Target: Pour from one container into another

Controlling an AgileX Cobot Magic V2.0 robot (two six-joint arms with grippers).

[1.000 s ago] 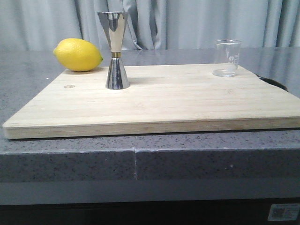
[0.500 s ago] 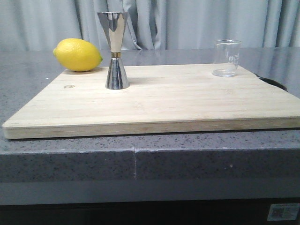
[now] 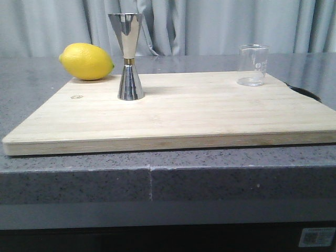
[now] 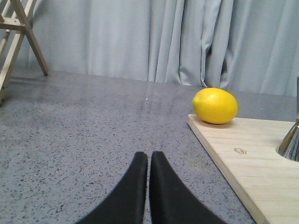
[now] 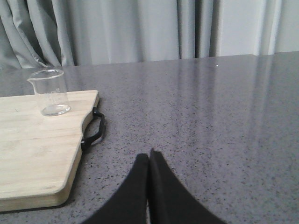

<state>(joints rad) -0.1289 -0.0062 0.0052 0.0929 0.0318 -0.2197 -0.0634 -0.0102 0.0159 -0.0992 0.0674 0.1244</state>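
- Left fingers (image 4: 148, 161) pressed together, empty, over the counter (image 4: 84, 126); jigger (image 4: 290, 140) well off.
- Right fingers (image 5: 148, 161) clenched, empty; beaker (image 5: 48, 92) well apart, on the board (image 5: 32, 149).

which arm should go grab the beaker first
Right. The beaker stands at the board's right end, ahead of the shut right pincer. The left pincer faces the lemon end.

Jigger (image 4: 290, 142) cut by left wrist view's edge; beaker (image 3: 253, 65) print illegible.
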